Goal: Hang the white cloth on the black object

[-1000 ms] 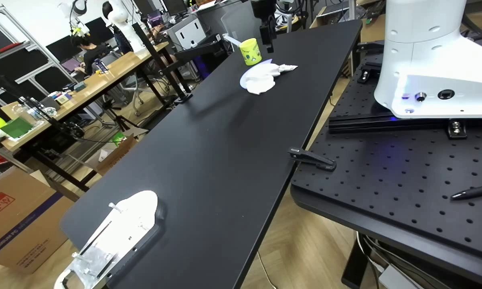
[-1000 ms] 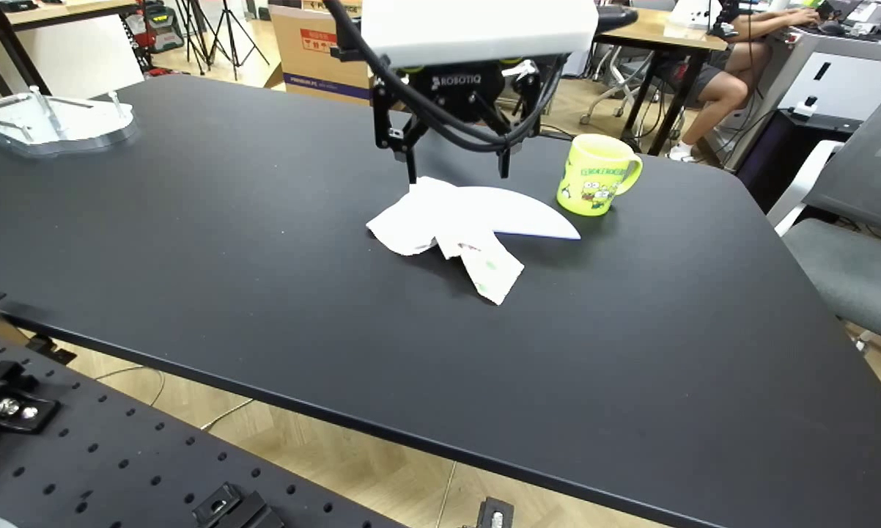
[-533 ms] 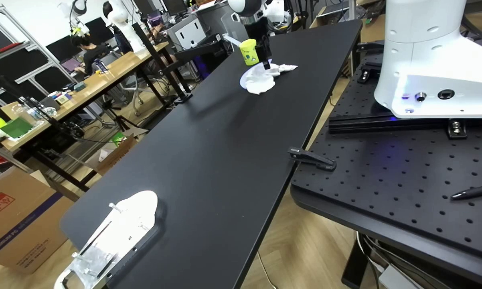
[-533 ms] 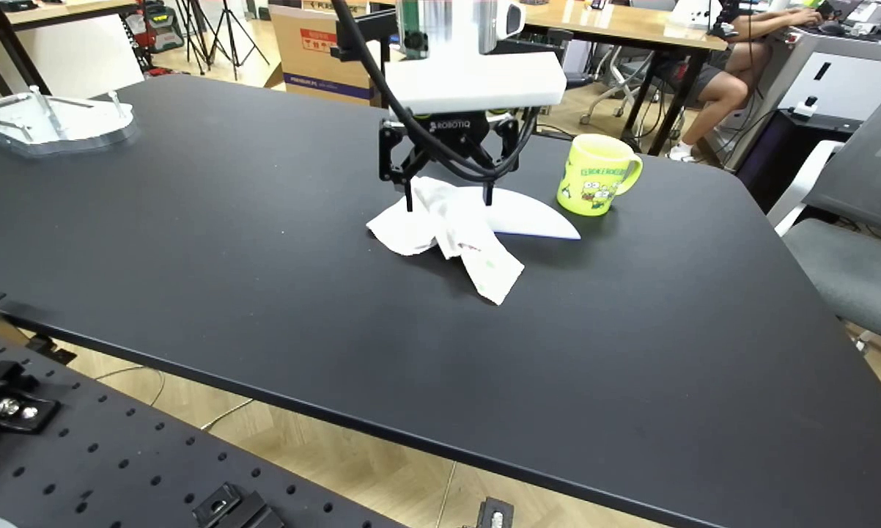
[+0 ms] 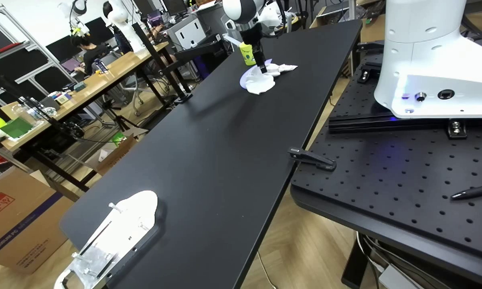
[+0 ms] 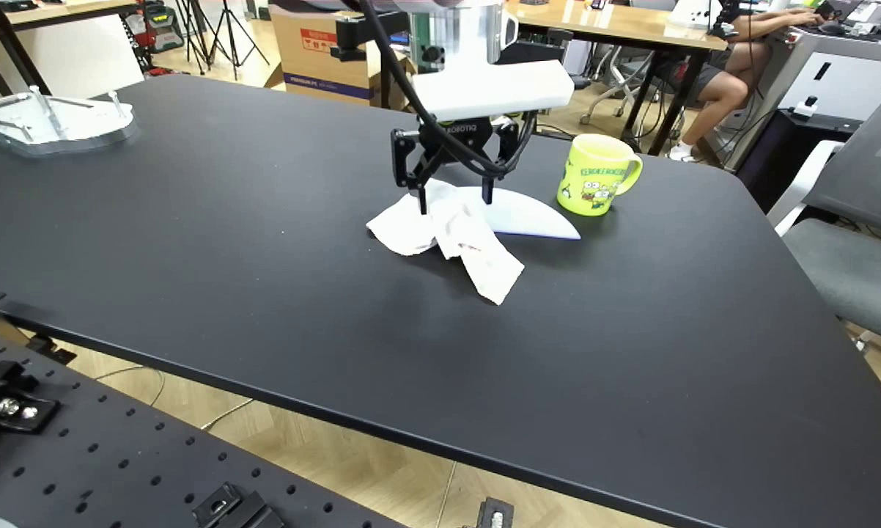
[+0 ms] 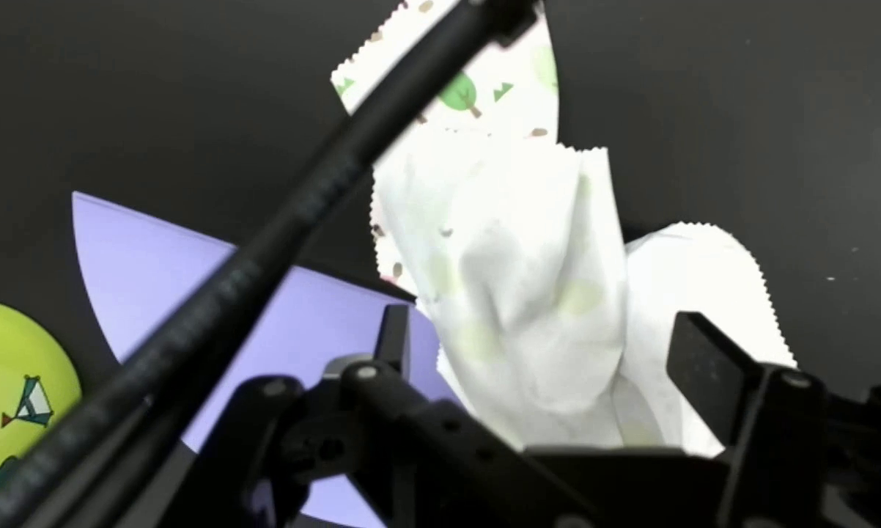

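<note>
The crumpled white cloth (image 6: 484,264) with a faint green print lies on the black table in both exterior views (image 5: 261,84). It rests partly over a pale lilac, flat, curved piece (image 6: 532,216). My gripper (image 6: 455,204) points down over the cloth, its fingers apart. In the wrist view the fingers of the gripper (image 7: 549,352) stand on either side of a raised fold of the cloth (image 7: 514,242), with nothing clamped. Whether the fingertips touch the cloth I cannot tell. Which black object the task means is unclear; no black hanger stands out on the table.
A yellow-green mug (image 6: 591,180) stands close beside the lilac piece; it also shows in the wrist view (image 7: 19,389). A white device with upright pegs (image 5: 120,228) lies at the table's far end. A black clamp (image 5: 312,159) sits at the table edge by the perforated base.
My gripper has come down from above the cloth to its level, then shifted slightly. Its fingers look closer together in an exterior view, by turning or closing. The cloth and mug have not moved.
</note>
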